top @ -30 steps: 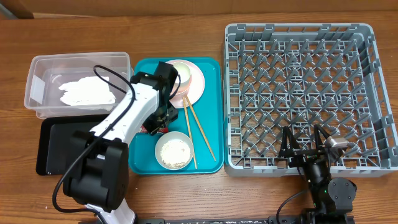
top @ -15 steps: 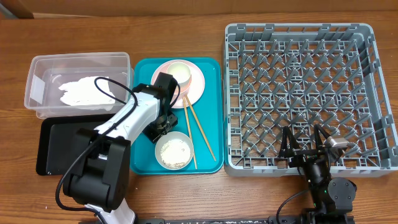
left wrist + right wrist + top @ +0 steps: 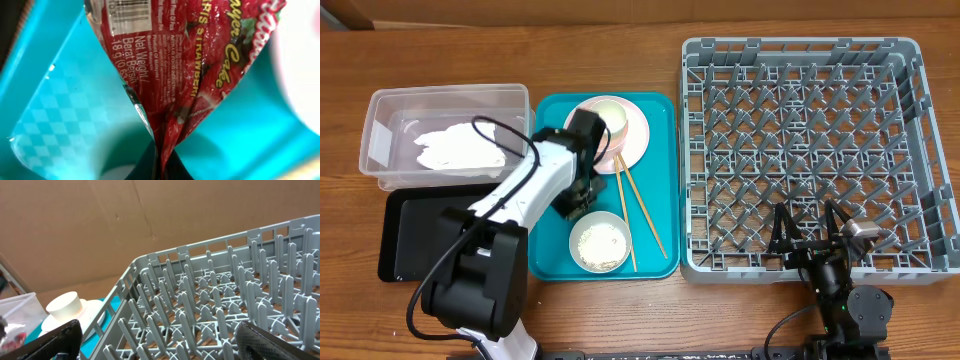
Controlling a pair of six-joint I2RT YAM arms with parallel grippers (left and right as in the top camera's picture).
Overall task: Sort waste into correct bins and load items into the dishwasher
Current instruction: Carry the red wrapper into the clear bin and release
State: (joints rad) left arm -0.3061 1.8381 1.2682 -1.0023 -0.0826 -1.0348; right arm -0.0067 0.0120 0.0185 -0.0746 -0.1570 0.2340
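Tub (image 3: 380, 100): far left, napkin (image 3: 455, 148) already inside, room left beside it.
Black tray (image 3: 410, 235): in front of the tub, bare, edge just beside the teal tray (image 3: 660, 150).
Left gripper (image 3: 161, 167): over the teal tray's left half, clamped on a pinched end of the wrapper (image 3: 195, 60).
Wrapper: long axis running away from the fingertips, fanning wide; teal surface close behind; lifted clear or not, cannot tell.
Bearing for the next move: both bins to the left of the grip, black tray nearer, tub further back; left arm by far the nearer.
Hazards, likely: bowl (image 3: 625, 250) of rice (image 3: 600, 240) just beside the grip; plate (image 3: 638, 135), cup (image 3: 608, 112) and chopsticks (image 3: 642, 212) on the right.
Rack (image 3: 800, 150): right, nothing loaded.
Right gripper (image 3: 807, 232): at the rack's near edge, jaws spread wide, holding nothing.
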